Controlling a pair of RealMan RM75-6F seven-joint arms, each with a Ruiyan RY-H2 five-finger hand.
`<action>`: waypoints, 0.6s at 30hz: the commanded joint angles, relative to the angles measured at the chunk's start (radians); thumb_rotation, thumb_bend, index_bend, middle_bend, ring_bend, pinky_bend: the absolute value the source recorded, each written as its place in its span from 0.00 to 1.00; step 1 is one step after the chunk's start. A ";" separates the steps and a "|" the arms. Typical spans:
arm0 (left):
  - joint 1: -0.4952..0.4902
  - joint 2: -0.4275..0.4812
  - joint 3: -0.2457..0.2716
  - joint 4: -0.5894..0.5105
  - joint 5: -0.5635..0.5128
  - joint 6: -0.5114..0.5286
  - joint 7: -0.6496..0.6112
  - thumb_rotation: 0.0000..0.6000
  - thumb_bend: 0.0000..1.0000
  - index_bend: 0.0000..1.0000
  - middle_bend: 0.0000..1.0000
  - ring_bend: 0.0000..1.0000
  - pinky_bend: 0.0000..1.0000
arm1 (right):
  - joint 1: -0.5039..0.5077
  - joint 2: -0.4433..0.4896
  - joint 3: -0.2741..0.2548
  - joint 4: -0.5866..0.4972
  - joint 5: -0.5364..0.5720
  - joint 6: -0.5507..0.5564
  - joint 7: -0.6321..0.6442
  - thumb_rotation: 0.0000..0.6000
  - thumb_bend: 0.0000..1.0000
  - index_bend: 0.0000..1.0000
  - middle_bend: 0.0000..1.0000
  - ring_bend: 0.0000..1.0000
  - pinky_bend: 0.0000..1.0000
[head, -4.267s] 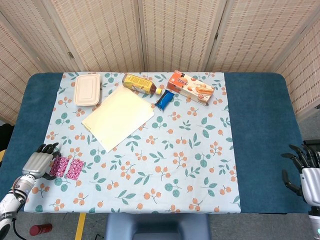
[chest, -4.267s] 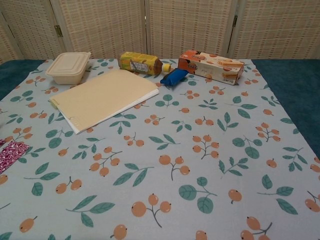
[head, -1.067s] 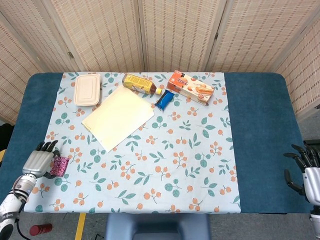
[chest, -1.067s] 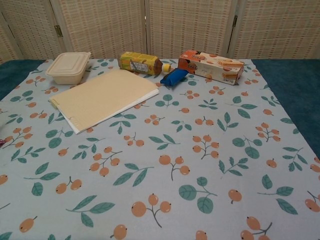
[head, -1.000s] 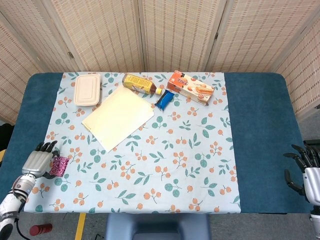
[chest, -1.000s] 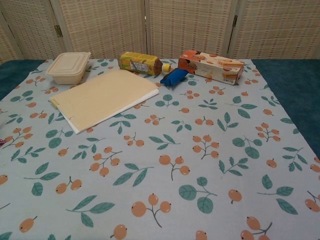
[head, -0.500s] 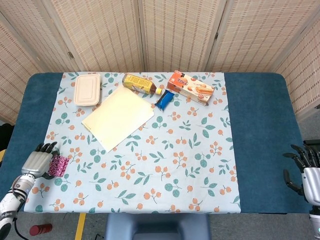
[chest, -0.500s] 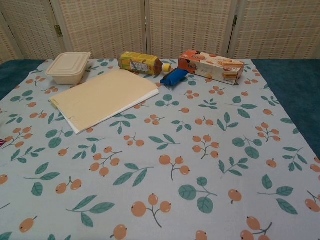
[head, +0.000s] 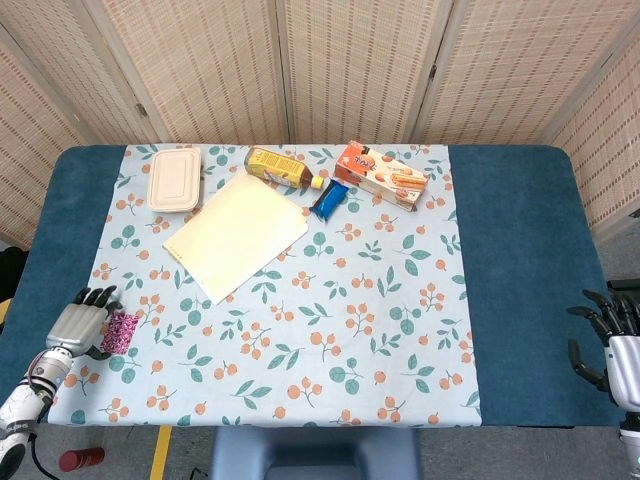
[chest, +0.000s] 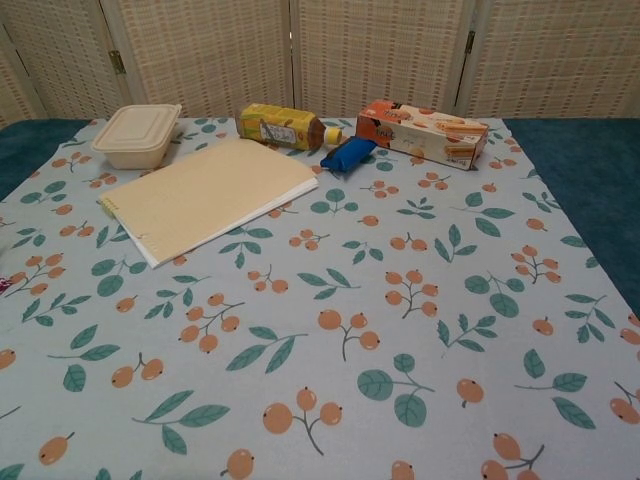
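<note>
At the near-left corner of the bench, the left hand rests on the floral cloth with its fingers against a small pink patterned packet. The right hand hangs off the bench's right edge, fingers spread, holding nothing. Across the far side lie a beige lidded food container, a yellow-labelled bottle on its side, a blue wrapped snack and an orange biscuit box. A cream notepad lies at an angle just in front of the container and bottle.
</note>
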 joint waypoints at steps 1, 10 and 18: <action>0.000 0.003 -0.002 -0.009 -0.010 -0.006 0.012 1.00 0.11 0.17 0.00 0.00 0.00 | 0.000 0.000 0.000 0.001 0.000 0.000 0.001 1.00 0.50 0.30 0.17 0.00 0.00; 0.050 0.047 -0.074 -0.143 -0.068 0.115 -0.072 1.00 0.10 0.14 0.00 0.00 0.00 | 0.011 0.017 -0.004 0.001 -0.006 -0.023 0.009 1.00 0.50 0.30 0.17 0.00 0.00; 0.140 0.103 -0.135 -0.337 -0.128 0.307 -0.094 1.00 0.13 0.19 0.00 0.00 0.00 | 0.055 0.060 -0.008 -0.009 -0.014 -0.099 0.038 1.00 0.50 0.30 0.16 0.00 0.00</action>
